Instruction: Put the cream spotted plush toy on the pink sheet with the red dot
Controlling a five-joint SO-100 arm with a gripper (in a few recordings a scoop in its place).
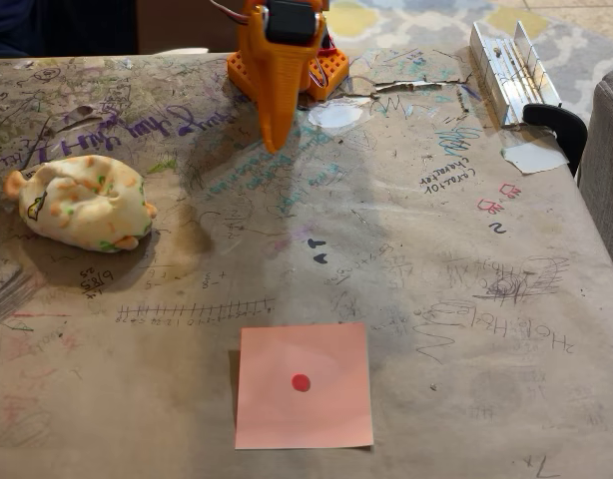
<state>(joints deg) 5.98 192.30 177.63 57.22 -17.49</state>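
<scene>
Orange gripper (276, 140) hangs tip-down at the far side of the paper-covered table (436, 259); its fingers look pressed together, though this angle leaves that uncertain. The cream spotted plush toy (82, 203) lies well apart at the left. The pink sheet with the red dot (303, 384) lies bare at the near edge.

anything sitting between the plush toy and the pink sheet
No object. In the fixed view, the stretch from the plush toy to the pink sheet is bare table, covered only in pen scribbles and a row of tally-like marks.
</scene>
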